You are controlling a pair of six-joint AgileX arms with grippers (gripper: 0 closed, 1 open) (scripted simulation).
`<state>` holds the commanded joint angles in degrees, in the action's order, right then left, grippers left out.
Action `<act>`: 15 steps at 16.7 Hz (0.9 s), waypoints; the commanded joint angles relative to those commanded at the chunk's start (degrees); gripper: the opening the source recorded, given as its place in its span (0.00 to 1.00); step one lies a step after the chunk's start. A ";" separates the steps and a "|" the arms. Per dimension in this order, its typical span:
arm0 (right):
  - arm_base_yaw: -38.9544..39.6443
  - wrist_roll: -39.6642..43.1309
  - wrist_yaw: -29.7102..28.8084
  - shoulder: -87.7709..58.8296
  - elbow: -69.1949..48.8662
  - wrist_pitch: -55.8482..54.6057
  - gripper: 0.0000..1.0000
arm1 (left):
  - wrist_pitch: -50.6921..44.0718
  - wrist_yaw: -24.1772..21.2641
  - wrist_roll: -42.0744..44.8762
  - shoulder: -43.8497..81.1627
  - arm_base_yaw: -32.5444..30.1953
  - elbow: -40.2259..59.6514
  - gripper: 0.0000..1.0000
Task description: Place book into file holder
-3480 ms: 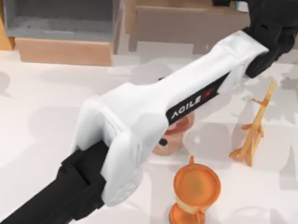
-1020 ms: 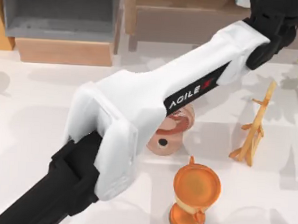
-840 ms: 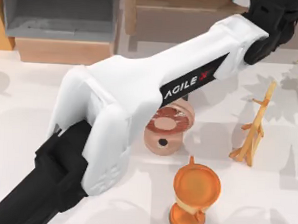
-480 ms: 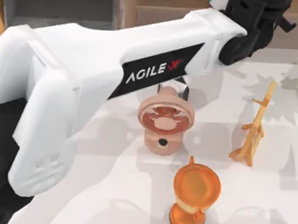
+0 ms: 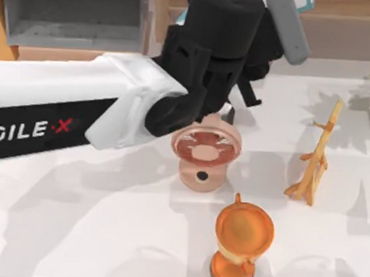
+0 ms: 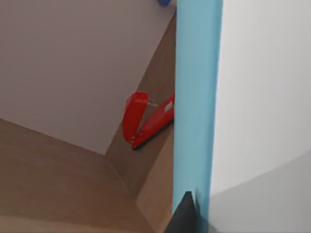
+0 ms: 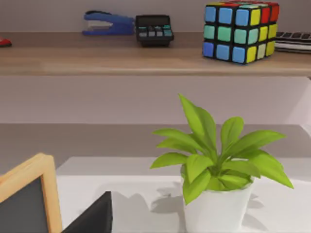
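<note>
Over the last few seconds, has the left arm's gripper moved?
Yes. In the top view the left gripper has swung leftward along the brown shelf, away from the wooden stand, toward the file holder.

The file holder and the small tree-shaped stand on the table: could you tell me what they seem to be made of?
The file holder looks like matt grey board, with a light front of apparent wood. The tree-shaped stand seems pale unpainted wood, judging by its tan colour and dull finish.

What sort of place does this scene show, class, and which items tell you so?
Probably a rendered office or study desk: a grey file holder at the table's back, and a wooden shelf carrying a blue stapler, calculator and colour cube.
</note>
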<state>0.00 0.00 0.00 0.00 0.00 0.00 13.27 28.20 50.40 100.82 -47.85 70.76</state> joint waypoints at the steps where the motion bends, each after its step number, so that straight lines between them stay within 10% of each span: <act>1: 0.00 0.00 0.00 0.00 0.00 0.00 1.00 | 1.20 -0.96 3.02 -3.21 1.05 -4.86 0.00; 8: 0.00 0.00 0.00 0.00 0.00 0.00 1.00 | 12.32 -7.33 22.40 -13.75 15.42 -29.18 0.00; 15: 0.00 0.00 0.00 0.00 0.00 0.00 1.00 | 25.64 -14.58 34.72 -6.42 31.39 -31.52 0.00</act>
<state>0.00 0.00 0.00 0.00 0.00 0.00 38.91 13.62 85.13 94.40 -16.47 39.24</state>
